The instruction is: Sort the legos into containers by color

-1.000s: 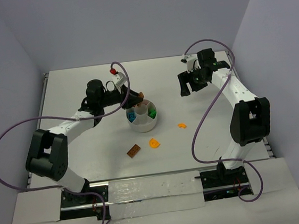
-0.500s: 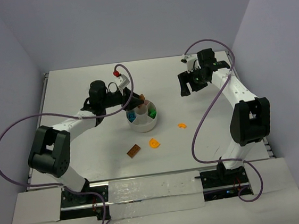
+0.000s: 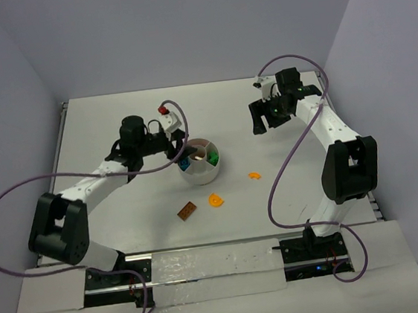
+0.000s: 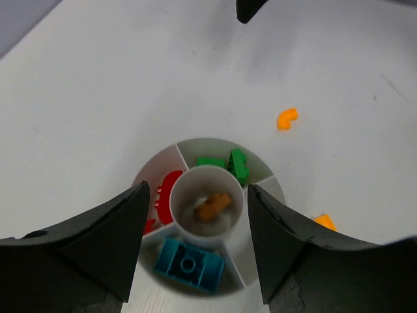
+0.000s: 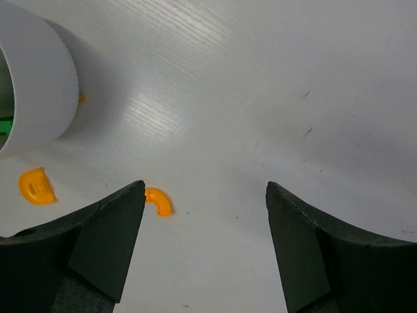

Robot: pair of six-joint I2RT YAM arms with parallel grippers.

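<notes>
The white dish stands mid-table. In the left wrist view its bare wedge shows, with a brown-orange brick in the central well, red pieces, green bricks and a teal brick in separate wedges. My left gripper is open and empty, above the dish. My right gripper is open and empty at the back right. A brown brick and two yellow-orange pieces lie on the table.
In the right wrist view the curved yellow-orange piece lies by my left fingertip, a half-round one farther left, and the dish wall at the left edge. Purple cables loop over both arms.
My left gripper has stayed over the dish. The brown-orange brick seen at its tips earlier now lies in the central well. The right arm has not moved.
</notes>
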